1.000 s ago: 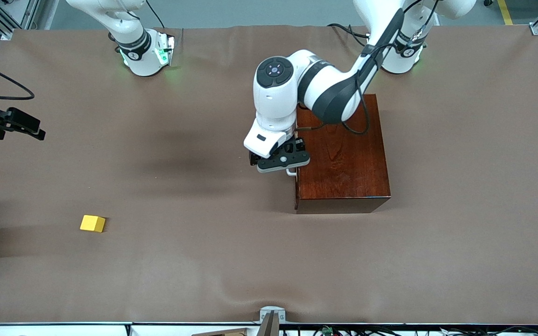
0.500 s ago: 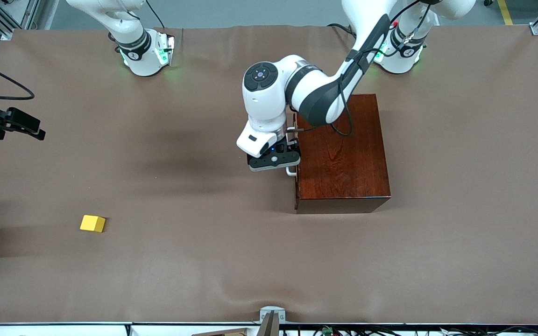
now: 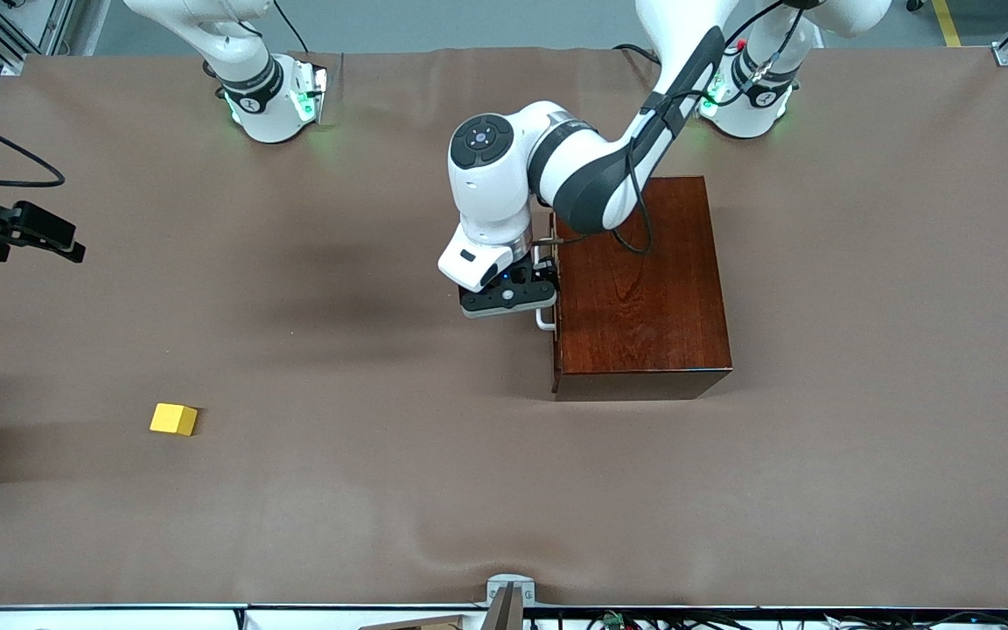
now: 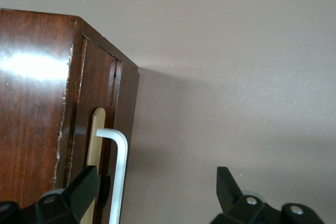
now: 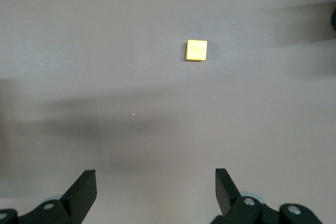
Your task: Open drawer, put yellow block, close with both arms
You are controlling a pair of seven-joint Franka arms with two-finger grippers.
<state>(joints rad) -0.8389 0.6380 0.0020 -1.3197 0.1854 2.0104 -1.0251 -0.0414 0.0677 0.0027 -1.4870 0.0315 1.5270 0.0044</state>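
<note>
Left gripper at the drawer's white handle — drawer shut in the wooden box.
Yellow block lies on the brown table cover at about 8 o'clock from the box, well apart — toward the right arm's end, nearer the camera. Right arm's base sits at 11 o'clock.

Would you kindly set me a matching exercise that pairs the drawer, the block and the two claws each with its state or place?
Things:
1. drawer
2. block
3. left claw
4. right claw

States or places:
A. open, up in the air off to the side of the block
B. shut, flush in its box
C. open, astride the white handle
D. on the table, toward the right arm's end

Pairs: 1-B, 2-D, 3-C, 4-A.
</note>
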